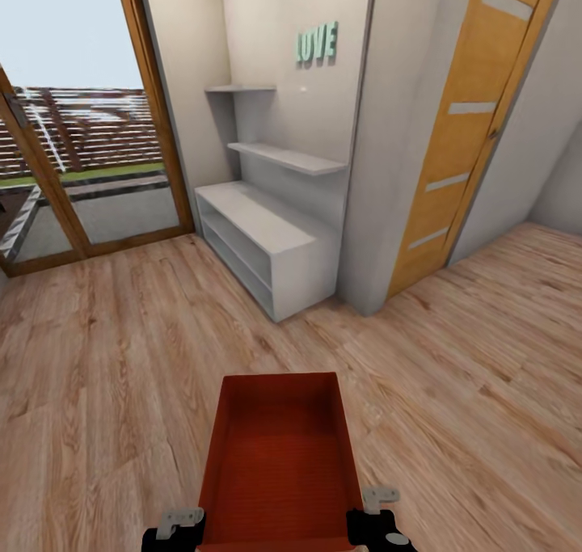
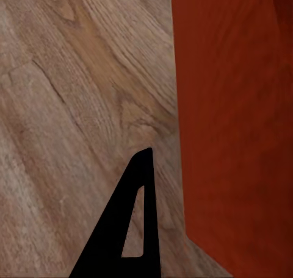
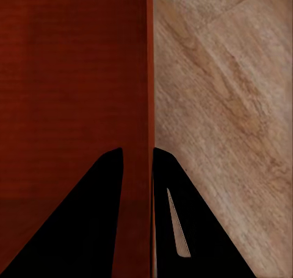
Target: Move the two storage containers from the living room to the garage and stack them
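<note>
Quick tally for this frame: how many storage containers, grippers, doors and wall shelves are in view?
Storage container: 1
Grippers: 2, the left gripper and the right gripper
Doors: 2, the wooden door and the glass door
Wall shelves: 2
Total: 7

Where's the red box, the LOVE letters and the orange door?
storage container (image 1: 279,455), head view, on its ribbed bottom.
LOVE letters (image 1: 316,45), head view, on the middle letters, on the wall.
orange door (image 1: 462,124), head view, on its wooden panel.

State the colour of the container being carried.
Orange-red, seen best in the head view: the storage container.
</note>
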Motion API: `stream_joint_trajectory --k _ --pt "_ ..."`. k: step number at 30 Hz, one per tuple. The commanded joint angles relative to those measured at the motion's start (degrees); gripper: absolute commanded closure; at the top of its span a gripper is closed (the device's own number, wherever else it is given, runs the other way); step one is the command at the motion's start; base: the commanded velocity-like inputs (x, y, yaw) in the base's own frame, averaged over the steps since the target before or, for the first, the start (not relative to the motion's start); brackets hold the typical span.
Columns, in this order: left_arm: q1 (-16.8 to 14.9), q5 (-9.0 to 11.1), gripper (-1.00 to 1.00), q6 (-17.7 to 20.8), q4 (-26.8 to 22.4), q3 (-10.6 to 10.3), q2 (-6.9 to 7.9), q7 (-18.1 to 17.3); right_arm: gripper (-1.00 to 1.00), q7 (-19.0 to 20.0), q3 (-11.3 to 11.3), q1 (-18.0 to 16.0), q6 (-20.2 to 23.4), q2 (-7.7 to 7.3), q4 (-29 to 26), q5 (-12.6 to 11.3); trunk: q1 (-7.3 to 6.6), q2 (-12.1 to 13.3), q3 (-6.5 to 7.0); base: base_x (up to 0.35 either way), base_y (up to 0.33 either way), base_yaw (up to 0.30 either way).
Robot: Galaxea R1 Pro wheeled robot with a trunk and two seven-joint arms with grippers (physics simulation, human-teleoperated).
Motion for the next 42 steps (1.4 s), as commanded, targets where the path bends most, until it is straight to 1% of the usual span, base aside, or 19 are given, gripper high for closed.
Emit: stream_joint_trajectory --k 1,7,15,42 --pt "-0.02 0.16 1.00 -0.16 0.06 0.40 0.01 0.04 1.00 -0.35 -0.27 -0.05 -0.17 0.01 0.01 0.09 0.03 -0.02 0.01 0.346 0.000 0.000" --pt "-0.02 0.12 1.00 -0.16 0.06 0.42 0.01 0.04 1.00 -0.35 -0.27 -0.05 -0.14 0.01 0.01 0.09 0.03 -0.02 0.10 0.346 0.000 -0.044" --pt "-0.02 0.16 1.00 -0.39 0.06 0.43 0.02 0.04 1.00 -0.27 -0.27 -0.05 -0.16 0.01 0.01 0.09 0.03 -0.02 0.11 0.306 0.000 -0.256" --pt "-0.01 0.16 1.00 -0.43 0.06 0.44 0.07 0.04 1.00 -0.29 -0.27 -0.05 -0.13 0.01 0.01 0.09 0.03 -0.02 0.65 0.014 0.000 -0.299"
